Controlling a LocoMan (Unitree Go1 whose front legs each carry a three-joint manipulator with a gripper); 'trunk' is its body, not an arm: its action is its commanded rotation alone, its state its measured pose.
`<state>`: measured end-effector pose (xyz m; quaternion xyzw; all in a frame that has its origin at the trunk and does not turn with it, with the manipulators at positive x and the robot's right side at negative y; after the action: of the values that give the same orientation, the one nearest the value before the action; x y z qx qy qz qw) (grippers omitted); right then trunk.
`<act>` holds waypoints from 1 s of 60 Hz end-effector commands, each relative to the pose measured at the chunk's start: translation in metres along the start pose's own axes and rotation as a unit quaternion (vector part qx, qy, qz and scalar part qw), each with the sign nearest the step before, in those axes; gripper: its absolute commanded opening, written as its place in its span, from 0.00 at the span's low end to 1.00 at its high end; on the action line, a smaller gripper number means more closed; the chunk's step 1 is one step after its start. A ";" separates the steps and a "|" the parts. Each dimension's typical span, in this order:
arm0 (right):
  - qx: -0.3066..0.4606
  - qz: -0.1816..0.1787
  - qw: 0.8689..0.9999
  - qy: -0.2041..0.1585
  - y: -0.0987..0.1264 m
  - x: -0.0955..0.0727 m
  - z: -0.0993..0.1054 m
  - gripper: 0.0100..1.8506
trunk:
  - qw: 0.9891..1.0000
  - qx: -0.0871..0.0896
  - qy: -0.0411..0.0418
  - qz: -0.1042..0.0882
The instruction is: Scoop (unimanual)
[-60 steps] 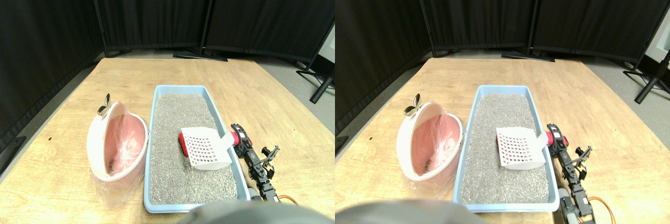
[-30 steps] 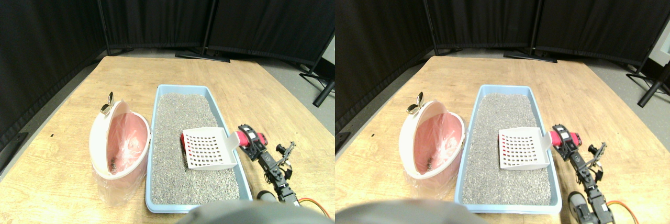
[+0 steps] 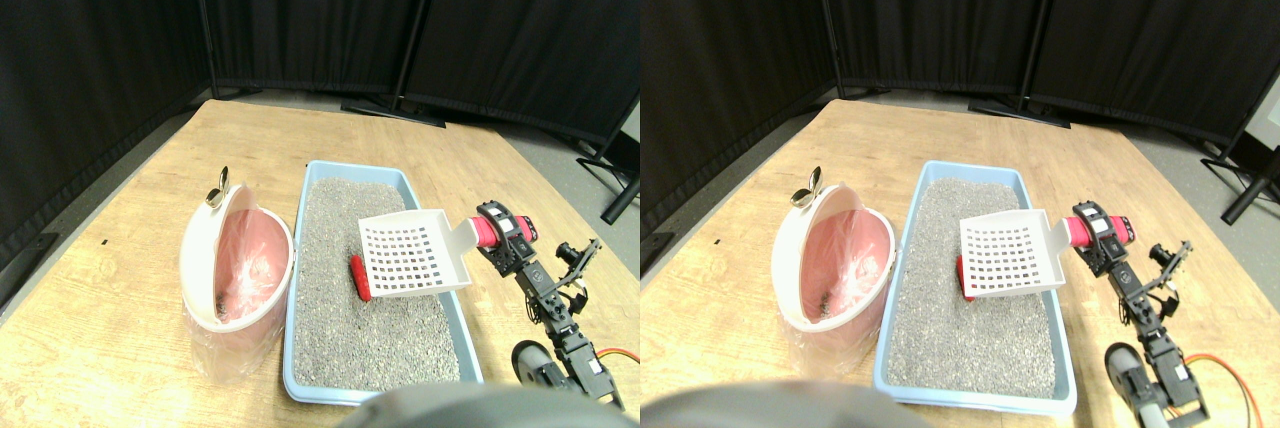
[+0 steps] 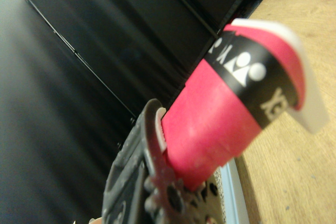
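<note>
A white slotted scoop (image 3: 412, 253) hangs tilted above the grey litter in the blue tray (image 3: 294, 278), clear of the surface. My right gripper (image 3: 512, 238) is shut on its red-wrapped handle (image 3: 490, 226), just outside the tray's right rim. In the litter, below the scoop's left edge, lies a small red object (image 3: 358, 279). In the wrist view the red handle (image 4: 220, 114) with its black band fills the middle, beside the dark jaw frame.
A white bin (image 3: 198, 253) lined with a pink bag stands against the tray's left side, a metal clip (image 3: 217, 191) on its far rim. Black curtain panels on floor stands (image 3: 390, 108) close off the back. The wooden platform's edge runs along the right, beside a dark stand leg (image 3: 612, 188).
The scoop has risen off the litter and moved right and away, uncovering the red object that lay partly under it. My arm rose with it. The camera view shifted as well.
</note>
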<state>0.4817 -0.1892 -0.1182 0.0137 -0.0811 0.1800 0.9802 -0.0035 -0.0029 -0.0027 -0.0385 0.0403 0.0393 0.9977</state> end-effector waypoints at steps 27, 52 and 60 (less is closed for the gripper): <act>-0.059 0.019 0.998 -0.016 -0.015 0.013 0.024 0.02 | 0.999 -0.017 -0.006 0.033; -0.183 0.027 0.982 0.027 -0.025 0.035 0.030 0.02 | 0.999 -0.025 -0.009 0.047; -0.212 0.031 0.976 0.038 -0.025 0.042 0.035 0.02 | 0.998 -0.027 -0.005 0.048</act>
<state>0.5221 -0.1997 -0.0840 -0.1936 -0.0671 0.1937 0.9594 -0.0015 0.0004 -0.0013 -0.0612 0.0285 0.0807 0.9945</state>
